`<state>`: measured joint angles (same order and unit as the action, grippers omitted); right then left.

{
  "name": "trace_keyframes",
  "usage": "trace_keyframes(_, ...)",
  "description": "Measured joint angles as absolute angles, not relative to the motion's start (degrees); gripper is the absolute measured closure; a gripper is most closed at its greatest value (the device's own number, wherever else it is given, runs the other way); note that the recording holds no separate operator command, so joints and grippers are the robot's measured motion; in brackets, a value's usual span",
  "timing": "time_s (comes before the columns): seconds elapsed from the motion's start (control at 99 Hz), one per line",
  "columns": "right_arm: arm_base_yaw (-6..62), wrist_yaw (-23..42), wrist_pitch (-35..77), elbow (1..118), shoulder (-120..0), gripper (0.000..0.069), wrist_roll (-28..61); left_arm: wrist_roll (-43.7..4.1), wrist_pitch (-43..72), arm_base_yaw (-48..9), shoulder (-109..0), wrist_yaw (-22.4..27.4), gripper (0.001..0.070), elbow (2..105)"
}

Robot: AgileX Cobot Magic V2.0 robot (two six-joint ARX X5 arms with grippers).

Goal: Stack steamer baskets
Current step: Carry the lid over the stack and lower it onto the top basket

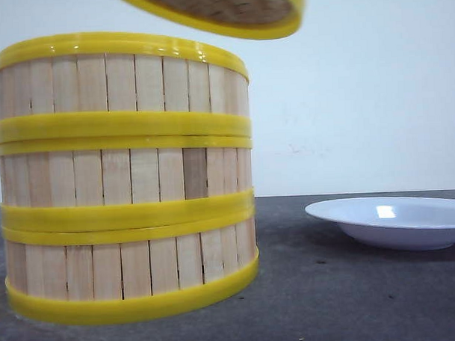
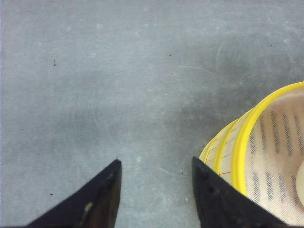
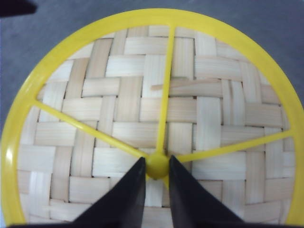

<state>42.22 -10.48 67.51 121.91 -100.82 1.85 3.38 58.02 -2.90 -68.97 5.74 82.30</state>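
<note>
Jaws, left gripper (image 2: pixel 156 190): spread apart, nothing between them, above bare grey desk (image 2: pixel 118 85) just beside the basket stack. Steamer baskets (image 1: pixel 125 178): three, stacked upright at the desk's left. Woven lid (image 3: pixel 156 109): tilted in the air above the stack. Jaws, right gripper (image 3: pixel 157 176): pinching the lid's yellow knob (image 3: pixel 157 165). White plate (image 1: pixel 394 221): on the desk, right, apart from the stack.
</note>
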Motion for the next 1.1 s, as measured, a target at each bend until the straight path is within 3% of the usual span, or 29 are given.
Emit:
trace_keyframes(0.273, 46.5, -10.3, 68.0, 122.2, -105.6, 0.063, 2.8, 3.4, 58.0, -2.9, -69.0, 5.7, 0.0433, 82.3)
trace_keyframes(1.101, 49.9, -8.5, 67.9, 122.2, -110.3, 0.063, 4.5, 3.4, 58.2, -2.9, -69.0, 5.7, 0.0433, 82.3)
